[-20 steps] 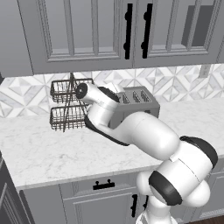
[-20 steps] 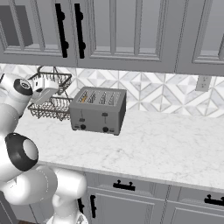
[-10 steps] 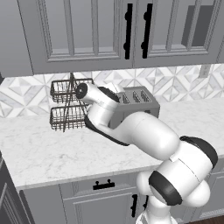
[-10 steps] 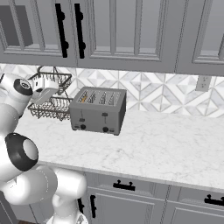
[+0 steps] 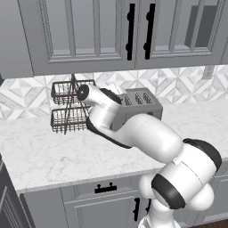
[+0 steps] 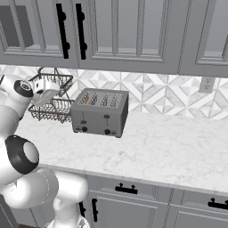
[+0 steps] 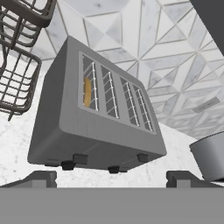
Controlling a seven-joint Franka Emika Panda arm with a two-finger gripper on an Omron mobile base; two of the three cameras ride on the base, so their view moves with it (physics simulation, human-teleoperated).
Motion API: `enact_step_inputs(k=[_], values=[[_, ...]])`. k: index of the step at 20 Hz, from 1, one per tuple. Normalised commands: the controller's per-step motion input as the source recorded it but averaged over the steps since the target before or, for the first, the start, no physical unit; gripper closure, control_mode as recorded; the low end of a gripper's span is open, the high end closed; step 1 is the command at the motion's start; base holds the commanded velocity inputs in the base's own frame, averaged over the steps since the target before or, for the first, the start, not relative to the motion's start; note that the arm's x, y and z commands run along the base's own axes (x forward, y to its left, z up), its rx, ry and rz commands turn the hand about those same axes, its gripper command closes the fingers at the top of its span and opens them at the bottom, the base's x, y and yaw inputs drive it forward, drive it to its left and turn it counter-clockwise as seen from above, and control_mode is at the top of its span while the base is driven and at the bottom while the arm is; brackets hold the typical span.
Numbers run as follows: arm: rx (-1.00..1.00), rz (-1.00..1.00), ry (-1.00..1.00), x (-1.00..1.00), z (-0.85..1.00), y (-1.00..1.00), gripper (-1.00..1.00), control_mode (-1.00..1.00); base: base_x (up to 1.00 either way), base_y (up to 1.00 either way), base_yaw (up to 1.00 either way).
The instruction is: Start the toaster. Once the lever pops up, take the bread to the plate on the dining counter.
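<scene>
Nothing has moved since the earlier frames; arm, toaster and rack sit as they did a second ago, same camera framing.

Toaster (image 6: pixel 100 112) is the landmark: silver-grey four-slot box on the marble worktop (image 6: pixel 169 151), back toward the patterned tile wall (image 6: pixel 169 95). In the hand view the toaster (image 7: pixel 98 113) looks tilted, slots up and front panel toward the camera. Bread (image 7: pixel 88 92) sits down in the slot nearest the rack, just a tan edge showing inside the wires. It also shows as a tan sliver in the right base view (image 6: pixel 84 99). Dark levers and knobs (image 7: pixel 80 159) line the lower front of the toaster.

Black two-tier wire basket rack (image 6: pixel 52 101) stands just beside the toaster on the bread-slot side, also against the tile; in the left base view the rack (image 5: pixel 70 107) is partly behind the arm.

Gripper (image 7: pixel 111 178) hangs in front of and above the toaster, apart from it, fingers spread wide and released, nothing between them. Two grey fingertips show at the bottom of the hand view.

Grey upper cabinets (image 6: pixel 120 33) with black handles hang above the toaster; grey drawers (image 6: pixel 127 200) run below the worktop.
</scene>
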Motion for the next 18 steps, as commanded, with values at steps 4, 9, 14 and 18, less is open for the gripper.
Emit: enact_step_inputs(k=[4,9,14,18], values=[[0.0,0.0,0.0,0.0,0.0,0.0,-1.0,-1.0,0.0,0.0,0.0],[0.0,0.0,0.0,0.0,0.0,0.0,-1.0,-1.0,0.0,0.0,0.0],[0.0,0.0,0.0,0.0,0.0,0.0,-1.0,-1.0,0.0,0.0,0.0],[0.0,0.0,0.0,0.0,0.0,0.0,-1.0,-1.0,0.0,0.0,0.0]])
